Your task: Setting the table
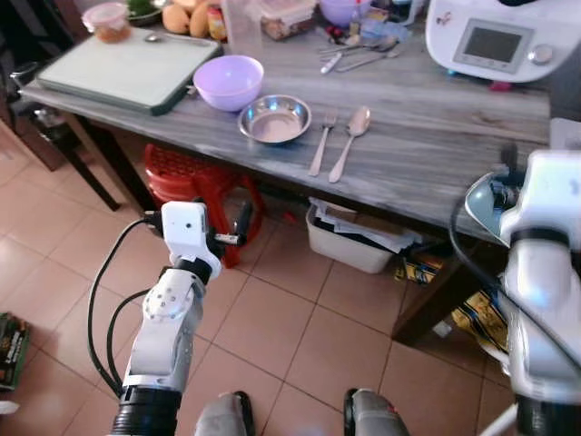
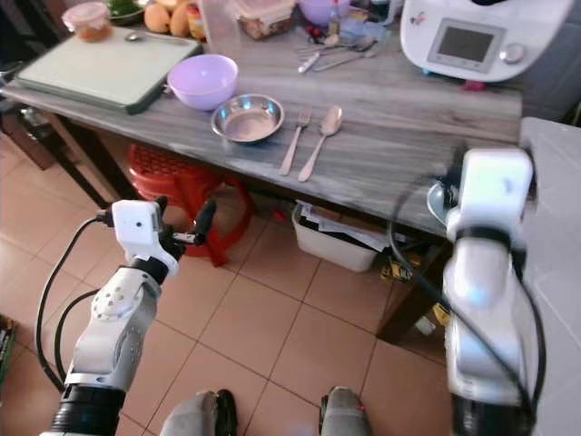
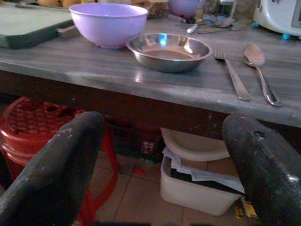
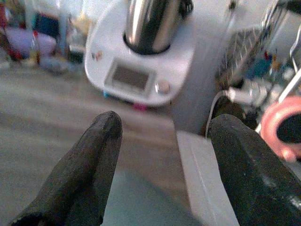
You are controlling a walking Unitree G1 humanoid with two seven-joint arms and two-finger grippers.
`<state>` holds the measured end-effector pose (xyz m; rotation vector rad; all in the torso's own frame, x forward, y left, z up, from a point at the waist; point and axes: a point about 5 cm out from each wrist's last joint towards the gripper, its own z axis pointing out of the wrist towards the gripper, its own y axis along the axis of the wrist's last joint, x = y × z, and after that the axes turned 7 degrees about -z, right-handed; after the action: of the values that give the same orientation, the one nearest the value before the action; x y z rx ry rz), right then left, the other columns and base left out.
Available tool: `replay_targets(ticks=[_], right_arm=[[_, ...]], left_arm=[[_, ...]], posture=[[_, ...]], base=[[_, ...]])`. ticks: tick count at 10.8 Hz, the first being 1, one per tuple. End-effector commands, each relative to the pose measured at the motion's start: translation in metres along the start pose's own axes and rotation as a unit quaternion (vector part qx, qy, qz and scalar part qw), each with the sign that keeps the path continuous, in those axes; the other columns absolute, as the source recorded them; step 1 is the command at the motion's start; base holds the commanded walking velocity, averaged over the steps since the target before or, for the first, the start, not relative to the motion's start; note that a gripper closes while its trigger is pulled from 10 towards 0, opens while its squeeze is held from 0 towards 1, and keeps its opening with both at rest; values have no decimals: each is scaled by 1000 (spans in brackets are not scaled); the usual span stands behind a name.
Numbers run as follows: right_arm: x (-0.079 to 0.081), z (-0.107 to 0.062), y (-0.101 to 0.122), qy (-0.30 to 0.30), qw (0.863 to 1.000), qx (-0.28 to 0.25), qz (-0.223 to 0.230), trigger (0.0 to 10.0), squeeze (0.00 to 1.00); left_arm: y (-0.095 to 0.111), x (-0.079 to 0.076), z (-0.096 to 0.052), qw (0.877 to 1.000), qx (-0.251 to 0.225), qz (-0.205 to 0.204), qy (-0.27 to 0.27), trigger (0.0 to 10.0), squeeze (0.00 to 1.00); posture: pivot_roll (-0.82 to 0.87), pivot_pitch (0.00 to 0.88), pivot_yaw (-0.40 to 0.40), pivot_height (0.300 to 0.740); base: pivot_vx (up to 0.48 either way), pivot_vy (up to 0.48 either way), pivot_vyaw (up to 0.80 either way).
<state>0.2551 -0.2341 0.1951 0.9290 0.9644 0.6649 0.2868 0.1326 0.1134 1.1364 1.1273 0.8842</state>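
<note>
On the grey wooden table (image 1: 427,136) a purple bowl (image 1: 229,82) stands beside a steel bowl (image 1: 274,119). To their right a fork (image 1: 320,143) and a spoon (image 1: 349,141) lie side by side. My left gripper (image 3: 162,122) is open and empty. It hangs just in front of the table's front edge and points at the steel bowl (image 3: 168,45). At the table's front right corner my right gripper (image 4: 167,122) is open over a pale teal plate (image 1: 484,205). Whether it touches the plate I cannot tell.
A green cutting board (image 1: 127,68) lies at the table's far left, and a white kitchen appliance (image 1: 495,41) stands at the back right with loose cutlery (image 1: 359,50) beside it. Under the table are a red stool (image 1: 195,182) and a white bin (image 1: 349,241). A white counter (image 2: 554,227) borders the right.
</note>
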Motion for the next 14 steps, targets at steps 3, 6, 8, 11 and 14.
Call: replay_targets(ticks=[3,6,8,11,14], right_arm=[[3,-24,-5,16,998,40,46,10000,0],[6,-38,-9,32,992,66,98,10000,0],[3,-43,-12,42,989,76,116,10000,137],[5,-44,-9,49,991,66,108,10000,1000],[1,-47,-11,51,992,64,100,10000,1000]], left_arm=[[2,1,-5,1000,3,-2,-8,10000,0],[4,1,-5,1000,4,-1,-15,10000,0],[4,0,-4,1000,4,-1,-21,10000,0],[5,-2,-3,1000,3,-3,-26,10000,0],[5,-2,-3,1000,2,-4,-28,10000,0]], posture=[[-109,190,77,740],[-111,195,90,740],[-116,194,95,740],[-117,187,93,740],[-121,184,93,740]], base=[[0,0,0],[0,0,0],[0,0,0],[0,0,0],[0,0,0]])
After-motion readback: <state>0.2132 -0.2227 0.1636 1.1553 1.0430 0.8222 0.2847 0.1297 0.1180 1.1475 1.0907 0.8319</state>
